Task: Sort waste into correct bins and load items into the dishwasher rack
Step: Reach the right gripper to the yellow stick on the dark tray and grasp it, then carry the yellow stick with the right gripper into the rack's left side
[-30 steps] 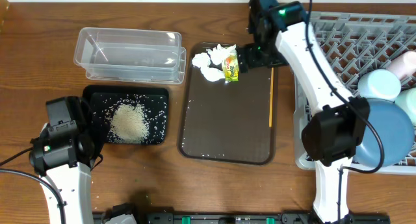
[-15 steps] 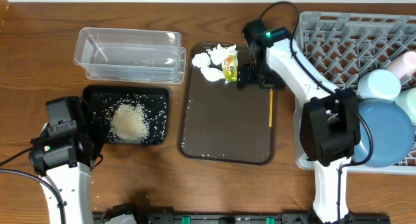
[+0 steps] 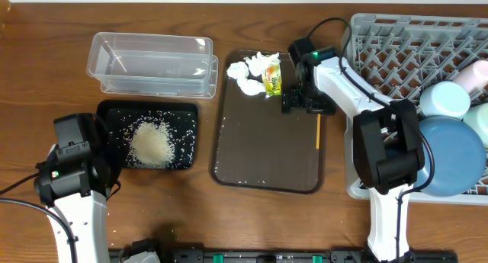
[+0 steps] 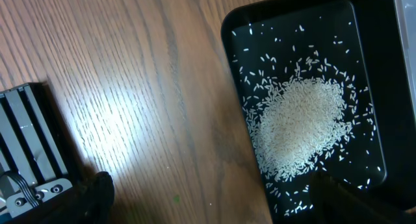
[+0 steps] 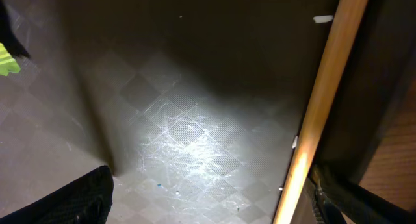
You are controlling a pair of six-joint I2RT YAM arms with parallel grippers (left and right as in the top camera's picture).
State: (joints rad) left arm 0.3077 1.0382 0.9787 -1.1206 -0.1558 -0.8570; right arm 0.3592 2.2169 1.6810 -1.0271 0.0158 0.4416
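Together, tissues [image 3: 244, 74] and wrapper [image 3: 271, 82] crowd the brown tray's [image 3: 263, 152] corner.

Between the spread fingers of the right gripper [image 5: 208, 185] the floor of the brown tray [image 5: 175, 133] lies bare and passable, the yellow-orange stick [image 5: 325, 87] runs just inside its right finger with the tray rim beyond, and the wrapper [image 5: 6, 60] and tissues [image 3: 245, 74] crowd its far left.

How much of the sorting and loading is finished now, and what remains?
Done: rice heap in the black tray; dark-blue bowl, light-blue bowl, mint-green bowl and pink cup in the dishwasher rack. In hand: the open right tool hovers over the brown serving tray beside the yellow-orange stick. Left: stick, tissues, wrapper; the clear tub is empty.
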